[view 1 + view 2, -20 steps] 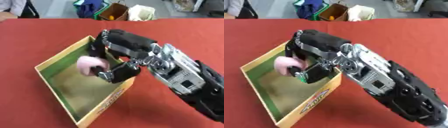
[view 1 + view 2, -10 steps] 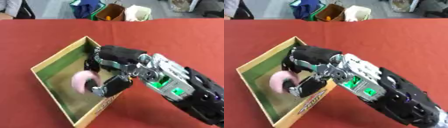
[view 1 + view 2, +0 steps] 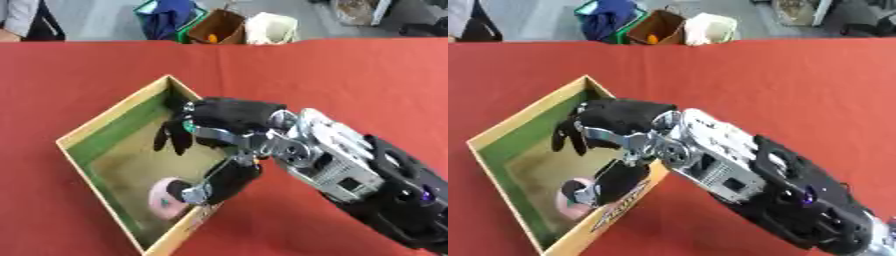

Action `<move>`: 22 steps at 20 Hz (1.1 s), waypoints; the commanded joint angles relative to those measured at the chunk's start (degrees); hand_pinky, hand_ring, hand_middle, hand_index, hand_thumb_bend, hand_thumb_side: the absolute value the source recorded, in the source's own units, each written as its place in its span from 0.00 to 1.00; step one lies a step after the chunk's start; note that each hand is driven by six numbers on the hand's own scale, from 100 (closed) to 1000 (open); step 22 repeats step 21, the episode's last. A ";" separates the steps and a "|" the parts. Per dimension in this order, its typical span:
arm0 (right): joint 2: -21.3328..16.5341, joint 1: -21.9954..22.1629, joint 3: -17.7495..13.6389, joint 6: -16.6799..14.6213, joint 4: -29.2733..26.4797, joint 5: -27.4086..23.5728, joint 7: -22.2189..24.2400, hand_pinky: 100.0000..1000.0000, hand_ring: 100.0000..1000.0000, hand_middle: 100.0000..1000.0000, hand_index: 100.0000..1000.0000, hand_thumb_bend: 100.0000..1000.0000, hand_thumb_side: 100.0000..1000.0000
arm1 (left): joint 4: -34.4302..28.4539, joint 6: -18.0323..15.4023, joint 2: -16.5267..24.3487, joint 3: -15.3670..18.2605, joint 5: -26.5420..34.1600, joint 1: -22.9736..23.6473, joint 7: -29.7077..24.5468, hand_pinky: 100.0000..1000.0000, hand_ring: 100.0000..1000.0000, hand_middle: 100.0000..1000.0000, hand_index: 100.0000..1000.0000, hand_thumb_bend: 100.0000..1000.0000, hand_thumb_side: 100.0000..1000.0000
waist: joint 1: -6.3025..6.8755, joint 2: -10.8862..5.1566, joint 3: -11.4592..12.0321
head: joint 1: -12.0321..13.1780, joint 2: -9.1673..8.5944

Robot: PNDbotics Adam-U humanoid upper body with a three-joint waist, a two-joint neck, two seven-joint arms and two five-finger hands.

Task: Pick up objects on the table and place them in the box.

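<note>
While my right hand [image 3: 223, 130] hung inside the cardboard box [image 3: 105, 125] on the red counter [image 3: 350, 80], fingers spread and holding nothing, the pink ball [image 3: 164, 198] lay on the box floor by my thumb, seemingly light, soft, best cupped around its middle.

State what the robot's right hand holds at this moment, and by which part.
Apparently nothing: the right hand is open over the wooden box; the pink round object lies inside, by the thumb.

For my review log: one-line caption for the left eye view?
Right hand open over the box, pink object lying inside near its thumb.
</note>
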 commanded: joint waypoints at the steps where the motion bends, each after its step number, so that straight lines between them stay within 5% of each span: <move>1: -0.02 -0.90 -0.15 0.33 -0.86 0.69 0.72 0.36 0.61 0.51 0.78 0.17 0.29 | -1.26 0.04 0.77 -0.11 0.12 -0.50 -0.12 0.34 0.29 0.22 0.39 0.00 0.78 | 0.09 -1.17 0.16 | -0.26 -0.71; 7: -0.04 -0.05 -2.49 0.49 -0.86 -0.64 -2.07 0.33 0.58 0.48 0.76 0.17 0.28 | -1.26 0.05 0.78 0.01 0.06 -0.50 0.04 0.34 0.29 0.22 0.39 0.00 0.78 | 0.13 -1.20 -0.04 | 0.01 -0.76; 12: -0.57 0.91 -7.71 -0.46 -0.86 -3.29 -7.91 0.30 0.56 0.46 0.75 0.20 0.33 | -1.26 -0.02 0.86 0.25 -0.14 -0.53 0.35 0.34 0.29 0.22 0.39 0.00 0.78 | 0.20 -1.31 -0.38 | 0.40 -0.83; 17: -2.15 2.61 -14.85 -2.35 -0.86 -9.83 -18.20 0.25 0.53 0.45 0.76 0.00 0.40 | -1.26 -0.01 0.96 0.48 -0.38 -0.57 0.70 0.34 0.29 0.22 0.39 0.00 0.78 | 0.18 -1.39 -0.95 | 0.89 -0.92; 22: -4.10 6.57 -19.31 -4.66 -0.86 -19.63 -29.79 0.25 0.52 0.48 0.77 0.00 0.44 | -1.26 -0.04 1.05 0.65 -0.53 -0.63 0.98 0.34 0.29 0.22 0.39 0.00 0.78 | 0.27 -1.34 -1.29 | 1.34 -1.02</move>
